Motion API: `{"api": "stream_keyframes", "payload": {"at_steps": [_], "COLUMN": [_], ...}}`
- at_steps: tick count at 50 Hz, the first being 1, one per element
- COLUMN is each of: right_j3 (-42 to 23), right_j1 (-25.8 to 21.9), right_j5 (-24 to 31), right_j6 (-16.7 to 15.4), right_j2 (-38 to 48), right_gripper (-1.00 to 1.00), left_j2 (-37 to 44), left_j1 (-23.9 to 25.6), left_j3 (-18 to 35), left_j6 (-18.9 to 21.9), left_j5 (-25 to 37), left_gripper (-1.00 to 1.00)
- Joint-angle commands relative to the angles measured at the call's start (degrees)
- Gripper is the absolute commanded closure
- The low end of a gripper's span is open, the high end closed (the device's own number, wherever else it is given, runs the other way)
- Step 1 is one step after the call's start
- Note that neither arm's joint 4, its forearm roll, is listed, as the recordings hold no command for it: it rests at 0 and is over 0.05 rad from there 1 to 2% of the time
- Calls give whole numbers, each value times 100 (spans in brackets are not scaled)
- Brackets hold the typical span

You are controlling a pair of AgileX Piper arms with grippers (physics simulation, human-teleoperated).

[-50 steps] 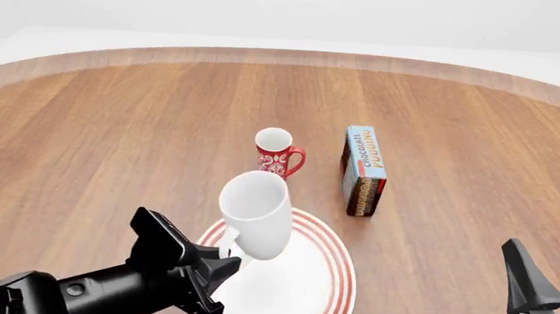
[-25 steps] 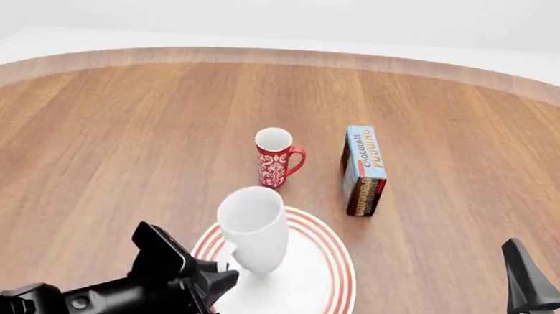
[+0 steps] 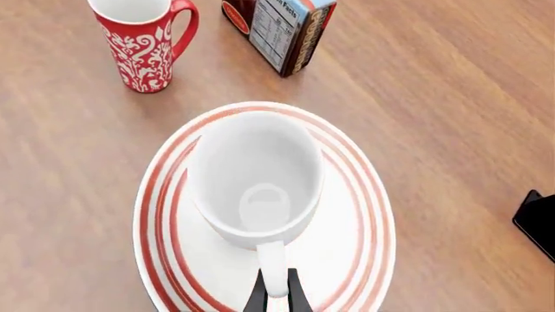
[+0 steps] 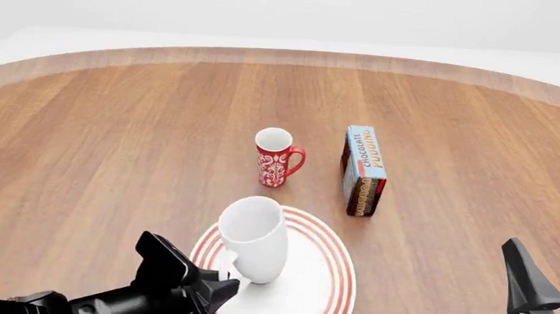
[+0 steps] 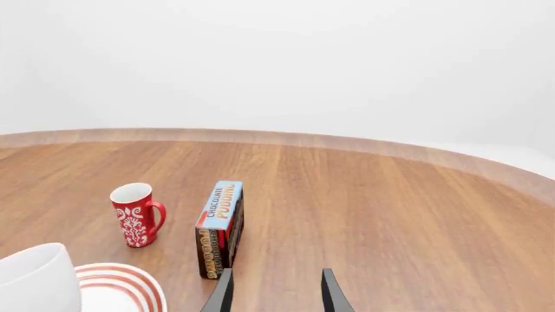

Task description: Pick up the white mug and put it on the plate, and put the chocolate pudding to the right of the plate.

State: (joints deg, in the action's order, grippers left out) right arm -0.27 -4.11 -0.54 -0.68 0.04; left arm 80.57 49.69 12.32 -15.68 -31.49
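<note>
I've got the white mug [image 4: 253,238] over the plate [image 4: 326,289], tilted with its mouth leaning toward the far side of the table, and from the front view I can't tell whether its base is touching the plate or just above it. On my left wrist view the white mug [image 3: 256,179] fills the middle of the plate [image 3: 360,214], and I'm looking straight down into its empty bowl. My left gripper [image 3: 277,296] is pinched tight on the loop handle, the two dark fingers [image 3: 257,298] squeezed against either side of it. In the front view the left gripper [image 4: 218,289] comes in low from the near left edge, right at the plate's near rim.

Beyond the plate stands the red mug [image 4: 276,157], upright, handle to the right, well clear of the rim. The chocolate pudding [image 4: 364,171] stands on its edge to the right of the red mug, beyond the plate's right side, blue lettered face up.

My right gripper [image 5: 275,294] is parked at the near right, fingers spread apart with nothing between them, and the chocolate pudding [image 5: 219,227] sits ahead of it on the wooden table [image 4: 99,140]
</note>
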Motion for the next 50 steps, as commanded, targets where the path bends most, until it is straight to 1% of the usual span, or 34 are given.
{"api": "stream_keyframes", "payload": {"at_steps": [1, 27, 28, 34, 36, 41, 50], "right_j3": [0, 0, 0, 0, 0, 0, 0], "right_j1": [-1, -1, 0, -1, -1, -1, -1], "right_j5": [-1, 0, -1, -1, 0, -1, -1], "right_j6": [1, -2, -1, -2, 1, -3, -1], "right_j2": [0, 0, 0, 0, 0, 0, 0], "right_gripper": [-100, -100, -100, -100, -100, -100, -100], "left_j2": [128, 325, 336, 298, 373, 303, 326], "left_j1": [46, 57, 63, 67, 70, 63, 55], "left_j3": [-9, -18, -19, 4, -11, -11, -41], "left_j6": [-62, -132, -140, -153, -159, -167, -171], "left_j5": [-108, -237, -246, -181, -261, -196, -256], "left_gripper": [100, 100, -100, -100, -100, -100, -100]}}
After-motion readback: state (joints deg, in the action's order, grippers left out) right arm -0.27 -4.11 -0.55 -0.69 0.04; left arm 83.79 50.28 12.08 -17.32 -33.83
